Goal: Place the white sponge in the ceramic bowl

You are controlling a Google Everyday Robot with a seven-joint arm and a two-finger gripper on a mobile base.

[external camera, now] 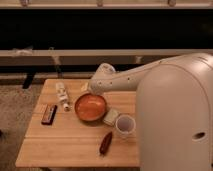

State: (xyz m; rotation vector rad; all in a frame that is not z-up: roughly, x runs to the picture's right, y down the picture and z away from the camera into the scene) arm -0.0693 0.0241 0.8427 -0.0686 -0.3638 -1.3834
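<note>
Wood, glaze and smooth white casing.
Pale, planked wooden table (70, 147); ceramic bowl (90, 107) glossy orange-brown inside; white sponge (110, 117) matt and soft-looking; the arm (150, 75) has a smooth white shell, its gripper (86, 88) just behind the bowl's far rim.

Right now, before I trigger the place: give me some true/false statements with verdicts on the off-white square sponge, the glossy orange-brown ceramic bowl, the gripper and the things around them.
1. The off-white square sponge lies inside the glossy orange-brown ceramic bowl. False: it lies on the wooden table, between the bowl and the round white cup.
2. The bowl holds nothing. True.
3. The gripper is at the bowl's far side. True.
4. The dark flat rectangular block lies between cup and sponge. False: it lies near the table's left edge in the picture.
5. The reddish-brown elongated object lies near the table's front edge. True.
</note>
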